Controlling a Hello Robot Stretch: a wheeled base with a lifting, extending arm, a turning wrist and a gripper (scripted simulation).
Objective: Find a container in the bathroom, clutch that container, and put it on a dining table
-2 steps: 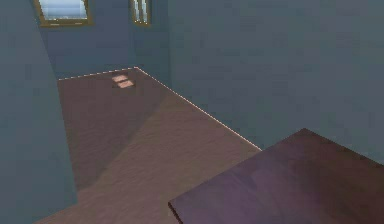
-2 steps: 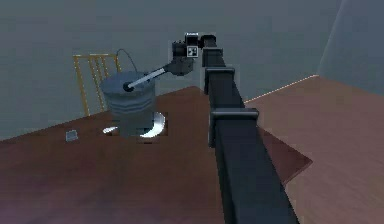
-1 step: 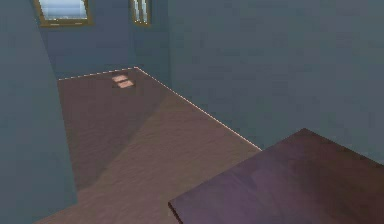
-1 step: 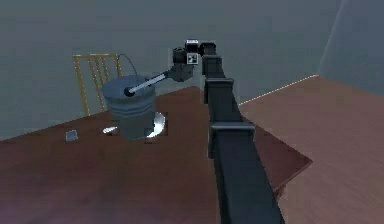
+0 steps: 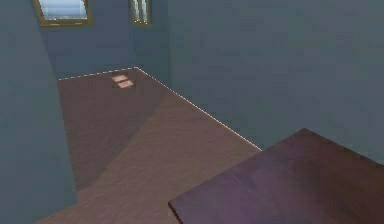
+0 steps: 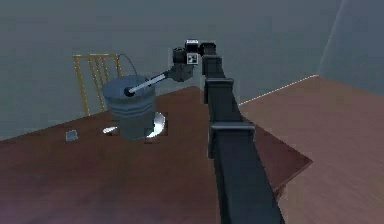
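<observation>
Container (image 6: pixel 128 112), a grey-blue, bucket-shaped vessel, sat at the far end of the gripper (image 6: pixel 132 88), whose two thin fingers (image 6: pixel 152 79) reached down and to the arm side view's left into its mouth. How the fingers were set could not be told, nor whether they held the container. Its base showed against a white disc (image 6: pixel 158 127) lying on the dark brown dining table, and it was unclear whether the container rested there or hung just clear.

Behind the fingers came the gripper's dark body, then two small white squares (image 6: pixel 192 46) with black marks, then the dark square arm (image 6: pixel 235 150) rising from the bottom edge across the table. A small grey object (image 6: pixel 72 135) lay on the table, left of the container and apart from it. A yellow chair back (image 6: pixel 95 70) stood beyond the table's far edge against a blue-grey wall (image 6: pixel 270 40).

In the forward view, a corner of the table (image 5: pixel 300 180) filled the lower right. Brown floor (image 5: pixel 120 130) ran back between blue walls to two windows (image 5: pixel 63 10), with a pale flat piece (image 5: pixel 124 81) on the floor near the far wall.
</observation>
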